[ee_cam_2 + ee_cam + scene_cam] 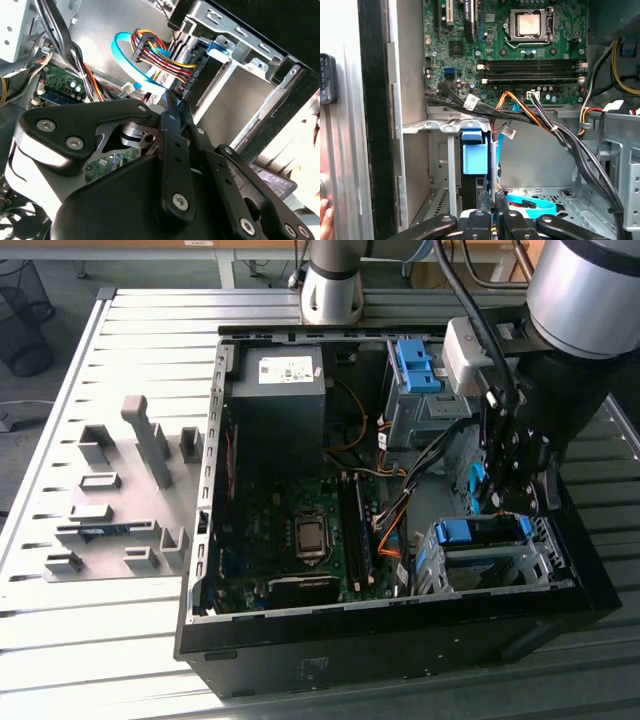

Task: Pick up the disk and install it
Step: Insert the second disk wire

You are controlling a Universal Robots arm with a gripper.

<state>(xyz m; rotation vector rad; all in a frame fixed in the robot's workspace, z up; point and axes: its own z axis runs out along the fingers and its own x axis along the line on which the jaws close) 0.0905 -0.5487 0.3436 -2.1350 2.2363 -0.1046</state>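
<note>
We see the black linkage-fingered pincer (515, 502) poised inside the open black computer case (400, 640), fingers drawn narrow and holding something thin. The silver-grey disk in its blue plastic carrier (483, 540) sits in the grey metal drive cage (440, 565) just below. To seat it well, we judge pressing squarely on the blue handle (474, 152), clear of the bundled cables (545, 122), is best.

Matt black pincer (172, 107), dull grey metal drive cage (442, 150), glossy blue plastic carrier (474, 152).
</note>
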